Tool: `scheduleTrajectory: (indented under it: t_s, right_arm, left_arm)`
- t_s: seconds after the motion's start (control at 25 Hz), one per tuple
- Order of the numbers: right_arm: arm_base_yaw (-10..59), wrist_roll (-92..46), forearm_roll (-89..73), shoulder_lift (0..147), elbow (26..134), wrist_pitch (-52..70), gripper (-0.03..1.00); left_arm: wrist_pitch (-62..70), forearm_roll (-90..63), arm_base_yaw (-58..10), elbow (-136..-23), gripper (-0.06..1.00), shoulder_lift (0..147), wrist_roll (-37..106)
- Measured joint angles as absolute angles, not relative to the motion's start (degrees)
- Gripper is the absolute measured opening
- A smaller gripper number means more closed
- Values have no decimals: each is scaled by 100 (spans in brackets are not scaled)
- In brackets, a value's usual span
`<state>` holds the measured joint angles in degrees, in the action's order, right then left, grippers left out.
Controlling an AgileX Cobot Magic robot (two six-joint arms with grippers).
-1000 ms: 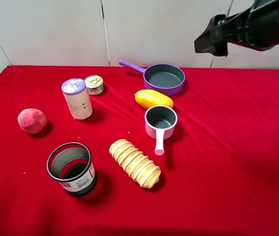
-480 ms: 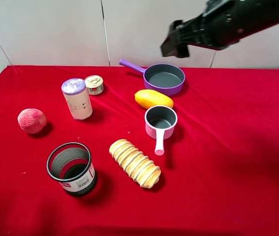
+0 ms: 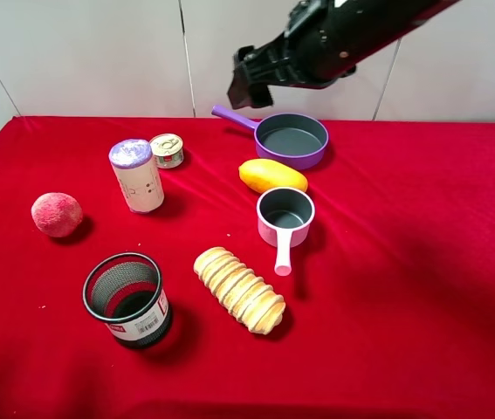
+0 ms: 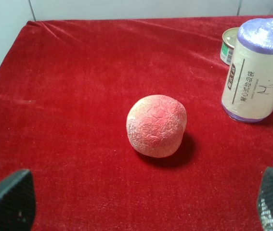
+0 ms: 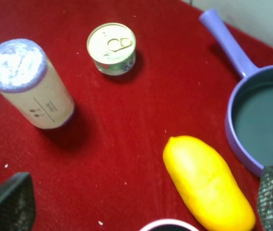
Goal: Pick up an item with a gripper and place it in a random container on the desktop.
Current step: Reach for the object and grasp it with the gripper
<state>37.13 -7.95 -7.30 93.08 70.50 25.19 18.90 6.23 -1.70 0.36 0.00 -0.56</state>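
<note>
The tall white canister with a purple top (image 3: 137, 175) stands upright on the red desktop (image 3: 404, 288) at the back left; it also shows in the left wrist view (image 4: 257, 69) and the right wrist view (image 5: 28, 83). The black wire-mesh cup (image 3: 127, 299) stands upright and empty at the front left. My right gripper (image 3: 245, 83) hangs high over the back middle, right of the canister and apart from it; its fingertips (image 5: 8, 202) stand wide apart with nothing between them. My left gripper (image 4: 141, 199) is open and empty, held up at the left edge.
A small tin can (image 3: 168, 150) stands just behind the canister. A pink ball (image 3: 57, 215) lies at the left. A purple frying pan (image 3: 291, 139), a yellow mango (image 3: 271, 175), a pink-handled saucepan (image 3: 285, 216) and a bread loaf (image 3: 240, 289) fill the middle.
My right arm has swung left across the back of the table, from the far right to above the frying pan's handle. Nothing on the table has moved.
</note>
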Motion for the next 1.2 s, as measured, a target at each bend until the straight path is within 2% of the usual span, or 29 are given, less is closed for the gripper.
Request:
scheduleTrajectory:
  t_s: [1.2]
  right_arm:
    - [4700, -1225, -633, 11967, 10268, 3762, 69]
  left_arm:
    - [1890, 623, -170, 36, 91, 0, -56]
